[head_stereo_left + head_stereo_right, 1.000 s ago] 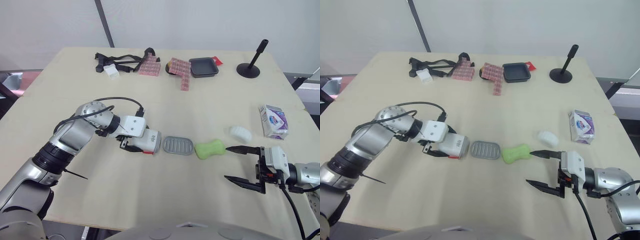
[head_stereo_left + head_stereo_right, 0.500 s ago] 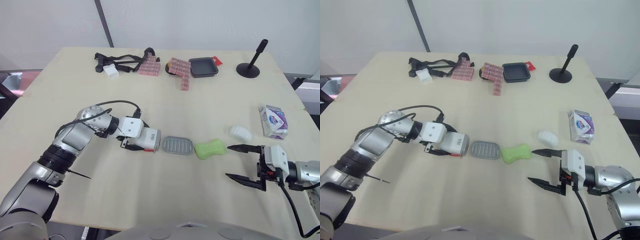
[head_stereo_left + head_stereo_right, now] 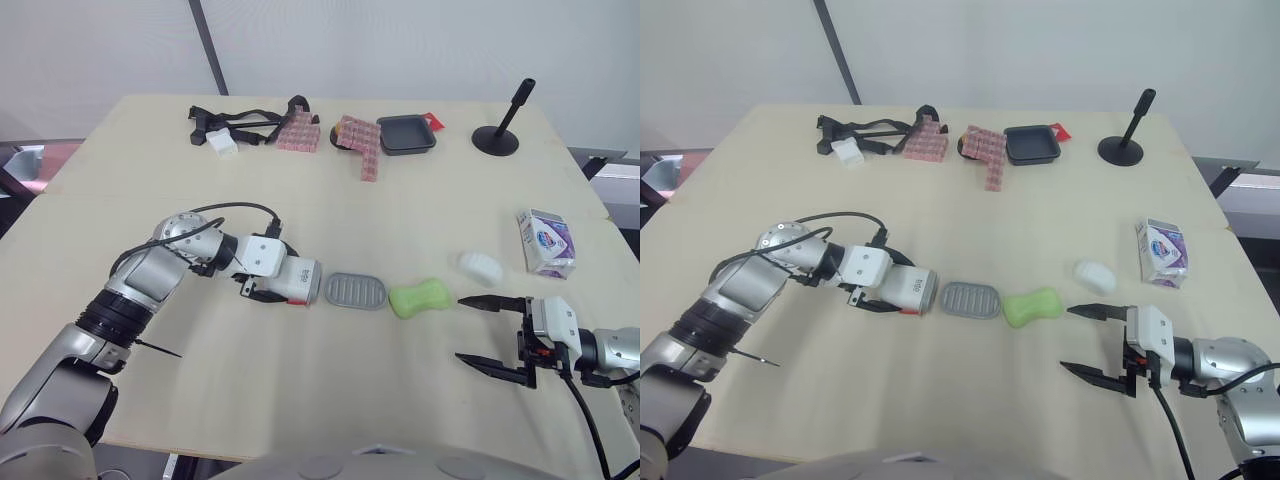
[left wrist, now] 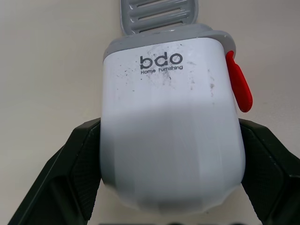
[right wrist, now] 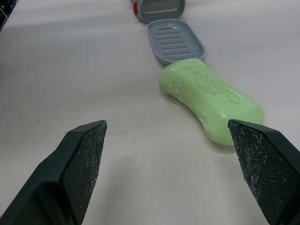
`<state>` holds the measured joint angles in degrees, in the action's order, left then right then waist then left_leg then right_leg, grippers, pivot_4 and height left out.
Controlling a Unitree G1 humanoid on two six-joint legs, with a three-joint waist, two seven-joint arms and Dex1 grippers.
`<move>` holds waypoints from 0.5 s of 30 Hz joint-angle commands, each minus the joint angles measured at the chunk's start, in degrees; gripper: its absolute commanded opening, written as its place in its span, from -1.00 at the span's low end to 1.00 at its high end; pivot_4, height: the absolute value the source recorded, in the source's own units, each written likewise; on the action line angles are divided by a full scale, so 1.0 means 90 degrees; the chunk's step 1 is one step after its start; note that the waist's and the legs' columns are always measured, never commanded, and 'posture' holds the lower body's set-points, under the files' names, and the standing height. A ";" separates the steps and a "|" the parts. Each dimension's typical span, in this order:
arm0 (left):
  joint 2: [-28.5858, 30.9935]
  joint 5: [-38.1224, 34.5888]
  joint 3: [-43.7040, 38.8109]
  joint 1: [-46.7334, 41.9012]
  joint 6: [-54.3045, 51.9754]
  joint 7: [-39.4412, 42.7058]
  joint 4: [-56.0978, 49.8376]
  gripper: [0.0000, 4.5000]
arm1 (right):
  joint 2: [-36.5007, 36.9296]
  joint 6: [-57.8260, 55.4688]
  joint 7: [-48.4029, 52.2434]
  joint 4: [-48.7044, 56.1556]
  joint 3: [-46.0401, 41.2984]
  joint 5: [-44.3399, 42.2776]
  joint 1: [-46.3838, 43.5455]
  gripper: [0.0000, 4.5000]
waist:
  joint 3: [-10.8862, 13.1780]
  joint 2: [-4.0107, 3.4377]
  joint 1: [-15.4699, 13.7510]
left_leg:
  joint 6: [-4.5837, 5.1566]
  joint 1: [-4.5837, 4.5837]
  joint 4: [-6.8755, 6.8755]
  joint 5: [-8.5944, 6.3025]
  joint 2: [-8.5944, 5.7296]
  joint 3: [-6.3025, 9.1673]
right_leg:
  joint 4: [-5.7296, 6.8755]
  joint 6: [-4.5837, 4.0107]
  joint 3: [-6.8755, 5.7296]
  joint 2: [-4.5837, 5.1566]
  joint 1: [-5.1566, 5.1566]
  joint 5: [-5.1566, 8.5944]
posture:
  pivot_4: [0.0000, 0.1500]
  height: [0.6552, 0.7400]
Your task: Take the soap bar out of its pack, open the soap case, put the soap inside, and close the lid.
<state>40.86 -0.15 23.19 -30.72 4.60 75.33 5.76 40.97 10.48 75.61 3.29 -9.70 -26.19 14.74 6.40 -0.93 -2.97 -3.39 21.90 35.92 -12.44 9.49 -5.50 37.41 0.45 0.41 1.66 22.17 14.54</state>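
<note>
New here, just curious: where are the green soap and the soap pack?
green soap (image 3: 419, 298), left eye view, its middle.
soap pack (image 3: 546, 243), left eye view, its printed top face.

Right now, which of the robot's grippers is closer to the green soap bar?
Right. The right gripper sits open just beside the soap bar, one fingertip almost at it. The left gripper grips the white soap case beyond the grey tray.
</note>
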 commanded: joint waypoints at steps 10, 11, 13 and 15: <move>0.0041 -0.0345 -0.0261 0.0107 -0.0288 0.0264 -0.0186 1.00 | 0.0146 0.0021 -0.0011 0.0105 -0.0157 -0.0087 -0.0027 1.00 | 0.0000 0.0000 0.0000 | 0.0000 -0.0002 0.0000 0.0000 0.0000 0.0000 | -0.0001 -0.0001 -0.0001 0.0000 0.0000 0.0000 | 1.00 1.00; 0.0067 -0.0401 -0.0289 0.0103 -0.0304 0.0302 -0.0199 1.00 | 0.0148 0.0017 -0.0013 0.0106 -0.0158 -0.0087 -0.0027 1.00 | 0.0000 0.0000 0.0000 | 0.0000 -0.0002 0.0000 0.0000 0.0000 0.0000 | -0.0001 0.0000 -0.0001 0.0000 0.0000 0.0000 | 1.00 1.00; 0.0128 -0.0545 -0.0370 0.0091 -0.0330 0.0397 -0.0217 1.00 | 0.0162 -0.0001 -0.0014 0.0118 -0.0169 -0.0098 -0.0028 1.00 | 0.0000 0.0000 0.0001 | 0.0000 -0.0002 0.0000 0.0000 0.0000 0.0000 | -0.0001 -0.0001 0.0000 0.0000 0.0001 0.0000 | 1.00 1.00; 0.0186 -0.0838 -0.0541 0.0095 -0.0394 0.0547 -0.0254 1.00 | 0.0185 -0.0023 -0.0012 0.0126 -0.0188 -0.0114 -0.0035 1.00 | 0.0001 0.0001 0.0003 | 0.0000 -0.0002 0.0000 0.0000 0.0000 0.0000 | -0.0001 -0.0001 -0.0001 0.0000 0.0002 0.0001 | 1.00 1.00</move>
<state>41.25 -4.92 21.63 -29.74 1.51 79.21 5.54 41.74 10.21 75.41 3.31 -9.70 -26.19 14.58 6.40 -0.92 -2.94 -3.39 21.88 35.91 -12.44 9.49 -5.51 37.40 0.44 0.40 1.66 22.20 14.55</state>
